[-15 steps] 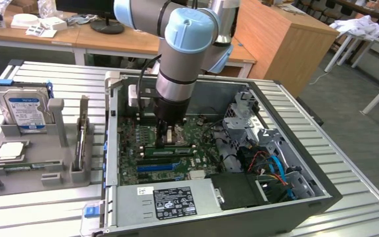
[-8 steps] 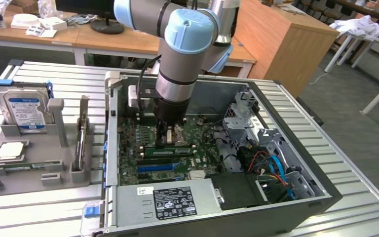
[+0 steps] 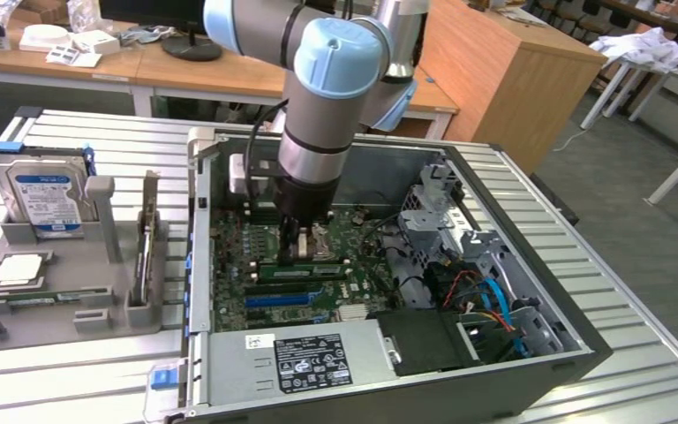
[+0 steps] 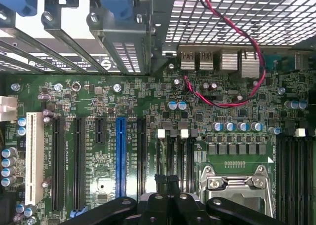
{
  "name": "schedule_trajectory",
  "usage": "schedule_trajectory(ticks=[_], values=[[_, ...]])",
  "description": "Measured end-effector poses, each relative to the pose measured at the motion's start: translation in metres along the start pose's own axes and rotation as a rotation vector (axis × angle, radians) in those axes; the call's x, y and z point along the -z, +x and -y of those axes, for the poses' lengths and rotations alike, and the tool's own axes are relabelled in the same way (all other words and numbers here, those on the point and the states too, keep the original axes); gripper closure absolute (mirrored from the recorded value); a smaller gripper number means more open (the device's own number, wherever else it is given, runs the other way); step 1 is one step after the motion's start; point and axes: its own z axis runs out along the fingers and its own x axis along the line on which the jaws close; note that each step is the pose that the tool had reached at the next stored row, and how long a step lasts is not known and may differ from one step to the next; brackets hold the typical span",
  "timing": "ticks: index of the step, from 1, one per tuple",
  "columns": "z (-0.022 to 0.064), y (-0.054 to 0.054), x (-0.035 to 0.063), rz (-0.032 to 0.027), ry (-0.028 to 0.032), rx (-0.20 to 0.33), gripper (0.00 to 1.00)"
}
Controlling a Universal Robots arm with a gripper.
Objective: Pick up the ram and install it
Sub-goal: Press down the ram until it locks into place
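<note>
Right, your end effector (image 3: 303, 246) was down inside the open computer case (image 3: 575, 353), fingers pressed tight together over the motherboard (image 4: 98, 96). In the wrist view the end effector (image 4: 168, 184) sat just above the memory slots (image 4: 185, 156), with the processor socket (image 4: 237, 185) right beside them.

A long green stick, which I took for the ram (image 3: 300, 266), lay along the slots directly under the fingertips in the exterior view. You didn't have it pinched; whether you were bearing on its top edge, I couldn't tell.

My read was that this was the seating step, so alignment mattered most:
- The stick had to run dead parallel to its slot, not skewed toward the socket.
- The push wanted to go straight down and stay even along the length. Any tilt risked one end riding high.
- A gentle load was wise, since the board could flex.

Off to the exterior view's left, the hard drive (image 3: 39, 190) stood in its holder on the surface (image 3: 80, 389), well apart from the work.
</note>
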Motion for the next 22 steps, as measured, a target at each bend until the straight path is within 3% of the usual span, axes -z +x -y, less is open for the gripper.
schedule_trajectory(ticks=[22], values=[[0.0001,0.0004,-0.0046,0.0000,-0.0002,0.000,0.89]])
